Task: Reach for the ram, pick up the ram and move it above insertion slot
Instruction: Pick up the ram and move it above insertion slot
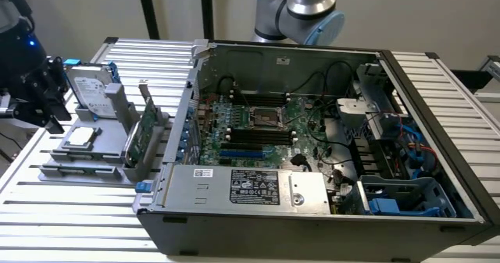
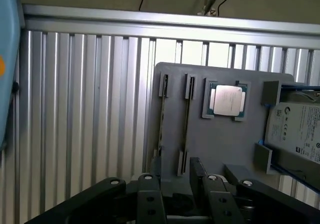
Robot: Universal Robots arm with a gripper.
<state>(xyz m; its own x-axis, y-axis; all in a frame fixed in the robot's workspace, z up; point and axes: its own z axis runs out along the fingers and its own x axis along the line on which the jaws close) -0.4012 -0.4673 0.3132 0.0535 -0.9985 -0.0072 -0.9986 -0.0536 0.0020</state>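
The ram (image 2: 161,124) is a thin stick seen edge-on, standing in a pair of grey holders on the grey parts tray (image 2: 220,144). A second stick just like it (image 2: 185,124) stands in the neighbouring holders, closer to the CPU. My gripper (image 2: 175,173) is open and holds nothing, its two black fingers (image 2: 150,184) spread over the near ends of those holders. In the exterior view the gripper (image 1: 45,108) hangs above the tray's (image 1: 109,140) left side. The black insertion slots (image 1: 254,135) lie on the motherboard inside the open case.
A CPU (image 2: 227,100) and a hard drive (image 2: 295,131) also sit on the tray. A bigger green card with a metal bracket (image 1: 140,135) stands between the tray and the open computer case (image 1: 312,216). The ribbed aluminium table (image 2: 80,109) surrounds the tray.
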